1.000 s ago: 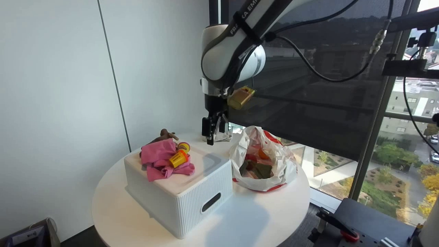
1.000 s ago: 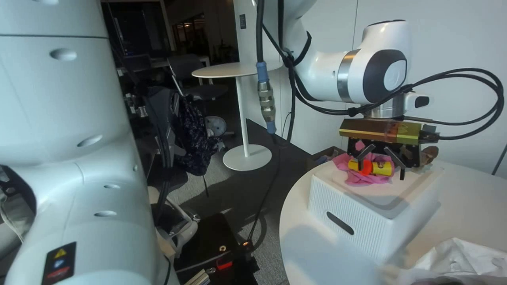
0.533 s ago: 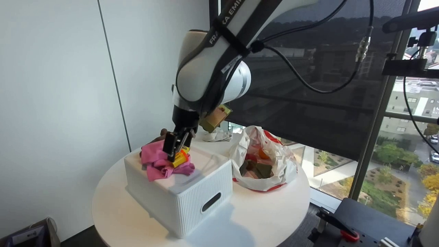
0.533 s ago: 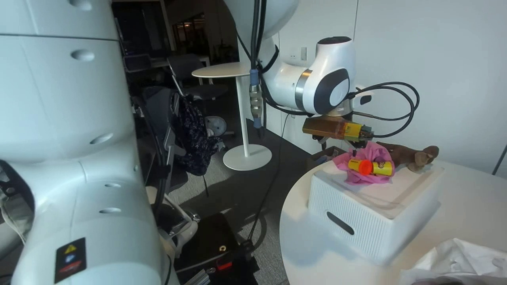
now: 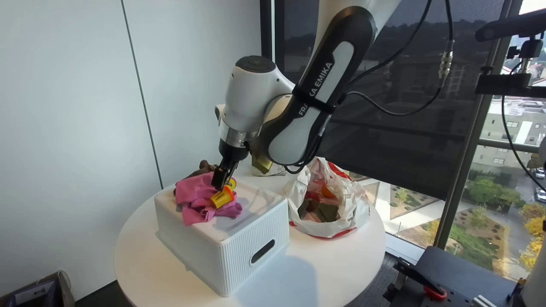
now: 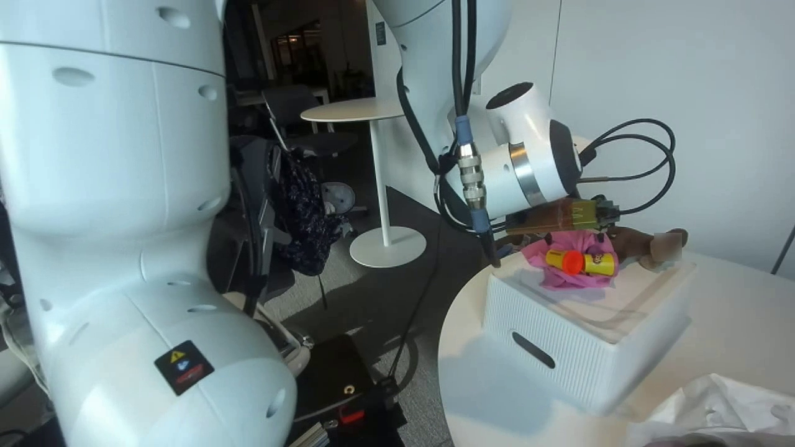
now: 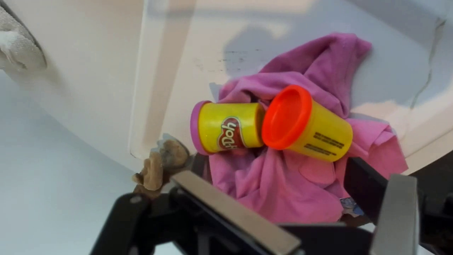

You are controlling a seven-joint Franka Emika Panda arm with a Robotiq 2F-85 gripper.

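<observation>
My gripper is open and empty, tilted just above a crumpled pink cloth on an upturned white ribbed box. Two yellow tubs lie on their sides on the cloth. The orange-lidded tub and the purple-lidded Play-Doh tub touch or nearly touch. In the wrist view the open fingers straddle the cloth, with both tubs beyond the fingertips. A brown plush toy lies beside the cloth; the left finger partly hides it in the wrist view. The gripper is mostly hidden behind its camera in an exterior view.
The box stands on a round white table. An open white plastic bag with several things inside stands beside it. Crumpled whitish wrapping lies behind the box. A wall stands behind the table, and a window with a dark shade is beside it.
My gripper has moved over and down to the cloth and tubs, and the wrist and forearm have turned. It stays open. The cloth, tubs, plush and bag have not moved.
</observation>
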